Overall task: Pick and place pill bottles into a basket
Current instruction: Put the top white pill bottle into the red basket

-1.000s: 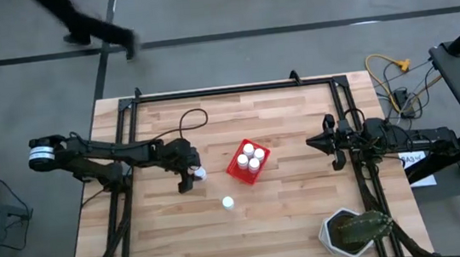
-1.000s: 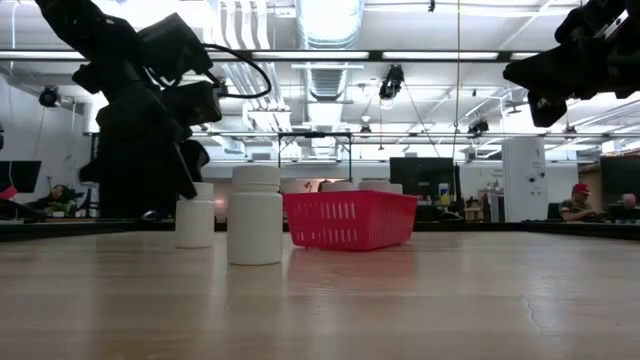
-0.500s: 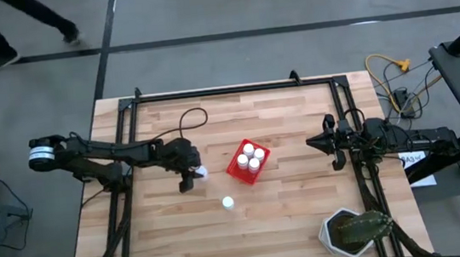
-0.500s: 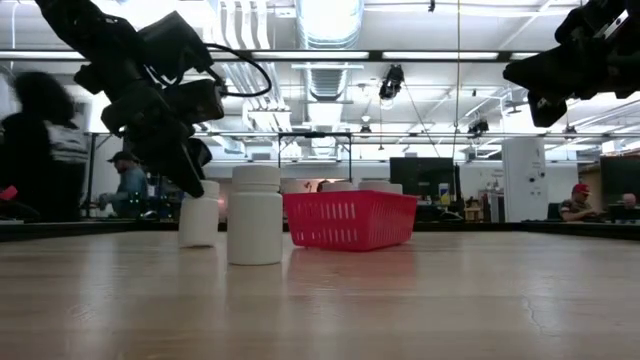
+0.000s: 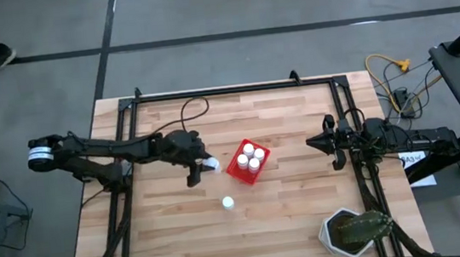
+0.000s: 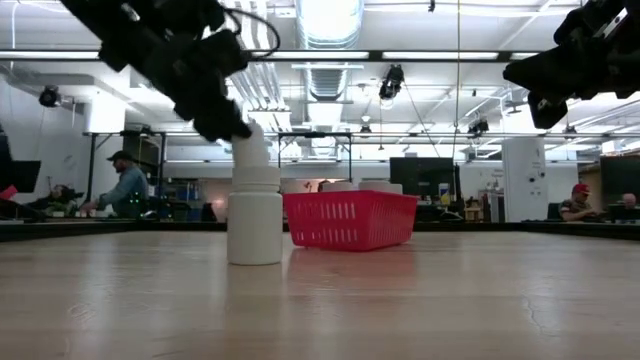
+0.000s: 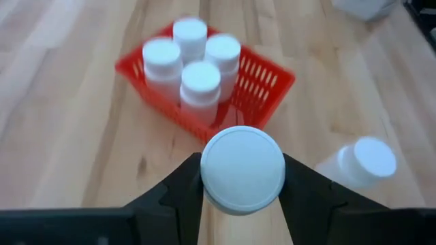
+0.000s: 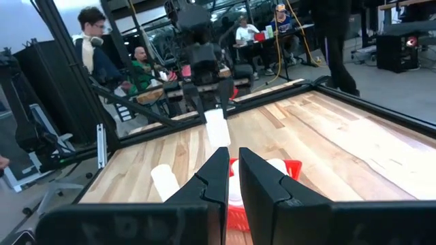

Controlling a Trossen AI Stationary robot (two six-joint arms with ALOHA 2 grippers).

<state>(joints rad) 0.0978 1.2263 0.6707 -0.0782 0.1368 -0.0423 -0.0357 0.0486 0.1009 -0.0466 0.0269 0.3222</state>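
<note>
One wooden bench (image 5: pixel 274 218) carries everything, with a potted green plant (image 5: pixel 356 231) at its five o'clock corner. Left arm (image 5: pixel 112 151) reaches in from nine o'clock toward the centre; its left gripper (image 5: pixel 200 167) hangs above the wood just at nine o'clock of the red basket (image 5: pixel 236 171), fingers (image 7: pixel 178 187) clenched on a held pill bottle (image 7: pixel 242 169) raised off the bench. Right arm (image 5: pixel 402 138) waits at three o'clock, well apart from the basket, and the right gripper (image 5: pixel 327 142) has its fingers (image 8: pixel 219 175) pressed together on nothing. The basket sits near the bench centre, tilted diagonally, and holds four capped bottles (image 5: pixel 250 156) standing upright in a tight cluster. A sixth lone bottle (image 5: pixel 228 203) stands upright on the bare wood at about seven o'clock of the basket, apart from it.
</note>
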